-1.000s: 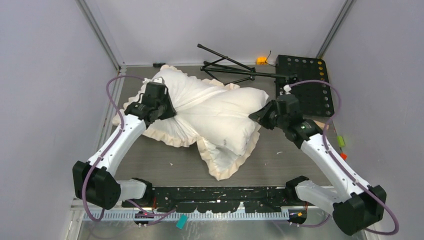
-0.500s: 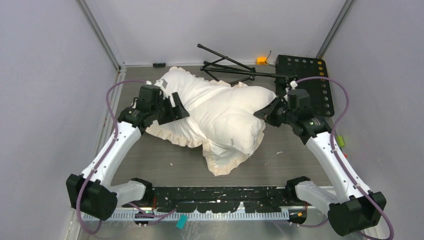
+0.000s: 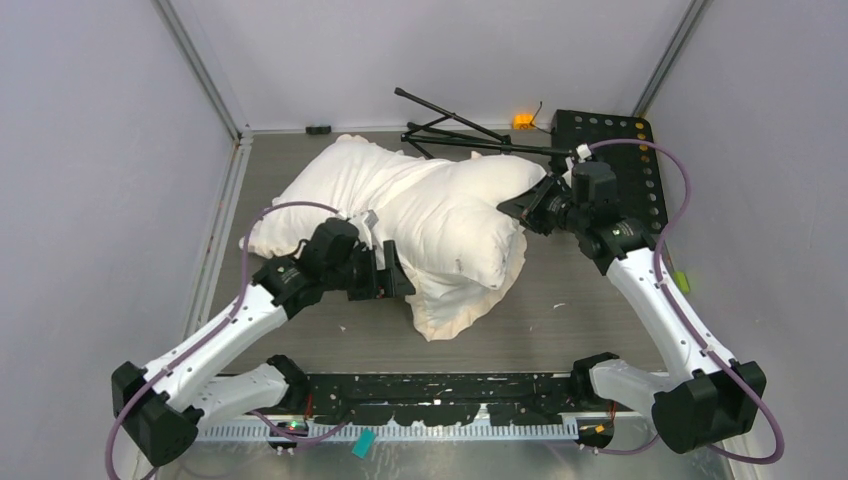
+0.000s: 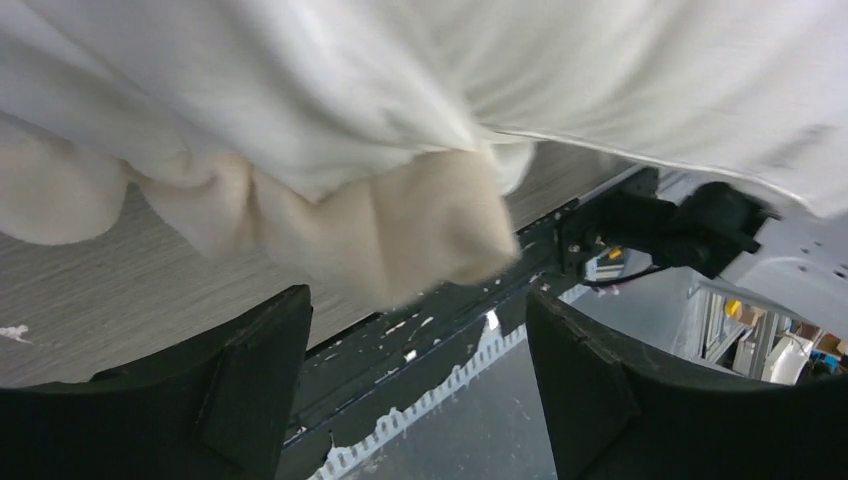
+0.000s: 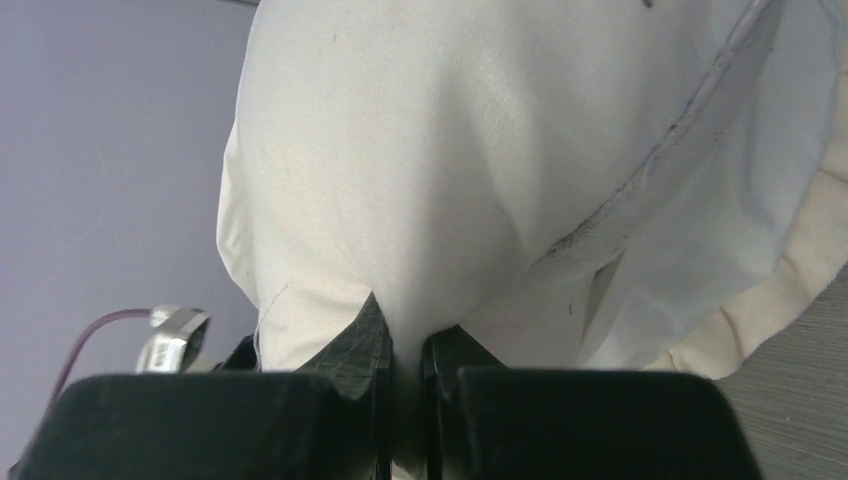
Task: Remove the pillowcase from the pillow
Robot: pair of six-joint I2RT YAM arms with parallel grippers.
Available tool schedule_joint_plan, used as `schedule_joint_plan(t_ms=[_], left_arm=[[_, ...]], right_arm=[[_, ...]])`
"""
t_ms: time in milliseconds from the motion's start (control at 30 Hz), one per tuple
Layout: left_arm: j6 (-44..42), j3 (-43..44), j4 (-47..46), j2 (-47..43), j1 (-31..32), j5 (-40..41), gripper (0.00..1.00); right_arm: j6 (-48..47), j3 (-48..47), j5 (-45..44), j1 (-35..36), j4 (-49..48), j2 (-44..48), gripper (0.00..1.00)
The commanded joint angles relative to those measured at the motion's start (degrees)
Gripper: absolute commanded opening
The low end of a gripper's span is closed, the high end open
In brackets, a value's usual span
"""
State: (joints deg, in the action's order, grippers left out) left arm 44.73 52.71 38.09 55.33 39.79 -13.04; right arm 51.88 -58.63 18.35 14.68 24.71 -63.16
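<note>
The pillow [image 3: 440, 210] is a plump white cushion lying across the middle of the table. The pillowcase [image 3: 455, 310] is under it, its cream frill sticking out at the front. My right gripper [image 3: 530, 205] is shut on the pillow's right corner, and in the right wrist view the plain white pillow [image 5: 420, 150] is pinched between the jaws of the right gripper [image 5: 405, 350]. My left gripper [image 3: 395, 280] stands open low at the pillow's front left, holding nothing. In the left wrist view the left gripper [image 4: 420, 385] faces the pillowcase frill [image 4: 400, 230], with the pillow [image 4: 420, 70] above it.
A folded black stand [image 3: 455, 130] lies at the back, by a small orange object [image 3: 522, 121]. A black perforated board [image 3: 625, 170] sits at the back right, behind my right arm. A black rail [image 3: 440, 385] runs along the near edge. Enclosure walls close in on both sides.
My left gripper let go of the fabric at the back left, opened wide and moved to the pillow's front. The right gripper drew the pillow corner up a little.
</note>
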Motion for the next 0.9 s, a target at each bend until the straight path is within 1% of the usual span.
schedule_joint_plan(t_ms=[0, 67, 133, 200, 300, 367, 400, 433, 467, 533, 633, 700, 867], left_arm=[[4.45, -4.85, -9.2, 2.72, 0.12, -0.01, 0.79], [5.62, -6.52, -13.27, 3.23, 0.13, -0.29, 0.77], [6.9, -7.79, -17.5, 3.57, 0.11, -1.29, 0.71], [7.29, -8.38, -20.22, 4.2, 0.14, -1.68, 0.63], [6.73, -8.07, -20.29, 6.32, 0.11, 0.38, 0.49], [6.28, -8.12, -19.96, 7.74, 0.06, 2.79, 0.33], [5.94, -8.07, -19.63, 8.46, -0.02, 4.15, 0.22], [5.53, -7.87, -18.74, 9.06, -0.3, 5.35, 0.08], [5.13, -7.62, -17.35, 9.52, -0.86, 6.68, 0.01], [4.11, -7.36, -15.17, 9.79, -2.54, 8.64, 0.0], [1.04, -6.98, -11.96, 8.31, -7.04, 10.22, 0.0], [-1.67, -6.54, -9.31, 7.45, -11.54, 10.95, 0.0], [-6.77, -5.2, -4.57, 6.49, -25.06, 7.51, 0.0]], right_arm=[[3.07, -3.84, 2.75, 0.93, -8.8, 1.1, 0.0], [3.27, -3.86, 3.0, 0.97, -8.78, 1.36, 0.0], [3.15, -3.73, 2.92, 1.06, -8.51, 1.63, 0.0], [3.15, -3.56, 2.92, 1.08, -8.37, 1.74, 0.0], [3.15, -3.23, 2.58, 1.06, -8.45, 1.93, 0.0], [3.34, -3.36, 1.78, 1.04, -8.39, 2.07, 0.0], [3.5, -3.65, 1.09, 0.99, -7.97, 2.14, 0.0], [3.49, -4.12, 0.21, 1.03, -7.29, 2.2, 0.0], [3.49, -4.73, -0.47, 0.97, -6.59, 2.16, 0.0], [3.39, -6.24, -1.36, 1.03, -5.19, 2.31, 0.0], [2.55, -7.91, -3.56, 1.04, -2.3, 2.87, 0.0], [2.12, -8.2, -6.29, 0.91, -0.18, 3.43, 0.0], [3.06, -8.88, -12.48, -0.7, 5.25, 4.78, 0.0]])
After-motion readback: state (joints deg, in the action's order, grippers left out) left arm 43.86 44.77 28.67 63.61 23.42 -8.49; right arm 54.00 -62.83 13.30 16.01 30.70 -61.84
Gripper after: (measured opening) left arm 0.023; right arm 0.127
